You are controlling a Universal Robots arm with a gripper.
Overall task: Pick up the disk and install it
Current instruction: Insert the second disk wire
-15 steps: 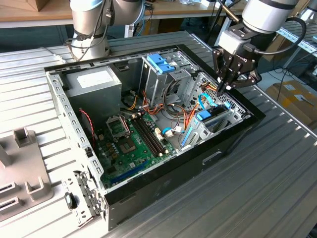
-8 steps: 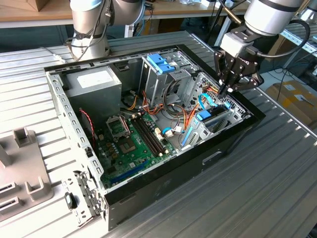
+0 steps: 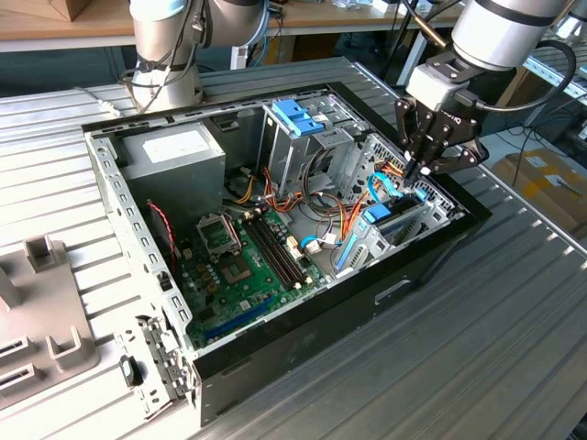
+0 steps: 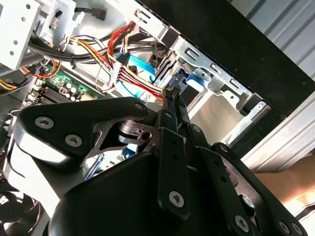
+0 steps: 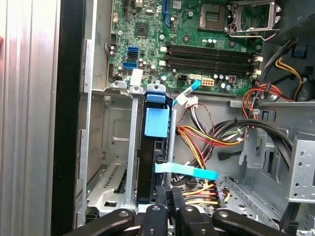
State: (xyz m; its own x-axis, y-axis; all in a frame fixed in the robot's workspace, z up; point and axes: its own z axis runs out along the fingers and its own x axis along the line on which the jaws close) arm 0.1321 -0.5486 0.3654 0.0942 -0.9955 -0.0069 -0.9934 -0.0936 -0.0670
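Observation:
The disk (image 5: 156, 123) stands on edge in the metal drive bay (image 5: 114, 147) at the front corner of the open computer case (image 3: 275, 348). Its light-blue plastic frame faces up, and a flat blue cable (image 5: 187, 170) crosses beside it. In the exterior view the disk (image 3: 381, 216) sits low in the bay at that view's right. My gripper (image 5: 170, 194) is right at the end of the disk's edge with its fingers nearly closed, most likely on something thin. The exterior view shows the gripper (image 3: 425, 170) just above the bay, and the second wrist view shows the gripper (image 4: 171, 96) pointing down at it.
A green motherboard (image 3: 243, 261) fills the case floor. A grey power supply box (image 3: 174, 151) and a tall metal cage with a blue top (image 3: 298, 119) stand at the back. Bundles of coloured cables (image 5: 206, 137) run beside the bay. A second arm's base (image 3: 165, 55) stands behind the case.

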